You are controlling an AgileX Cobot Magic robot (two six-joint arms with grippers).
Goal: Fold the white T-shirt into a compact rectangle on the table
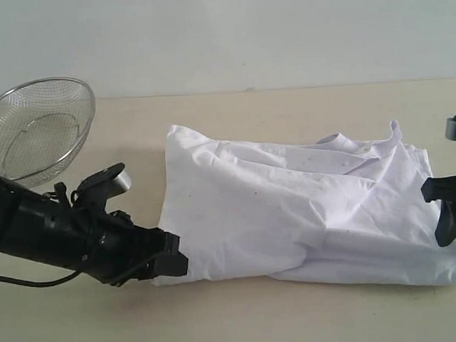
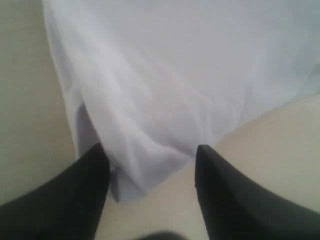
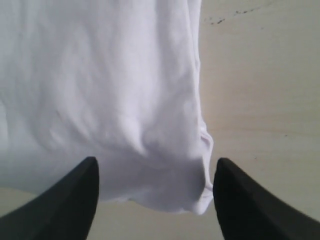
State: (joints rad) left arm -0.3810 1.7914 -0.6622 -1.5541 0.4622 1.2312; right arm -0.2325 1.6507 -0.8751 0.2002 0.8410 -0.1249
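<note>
left wrist view: your left gripper [image 2: 150, 150] stands wide, shirt [image 2: 175, 75] corner between its jaws on the bench [image 2: 30, 100]; right gripper [image 3: 156, 161] likewise. you're at the grasp; close both before lifting.

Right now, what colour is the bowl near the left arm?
Silvery grey wire mesh; the bowl shows best in the exterior view.
</note>
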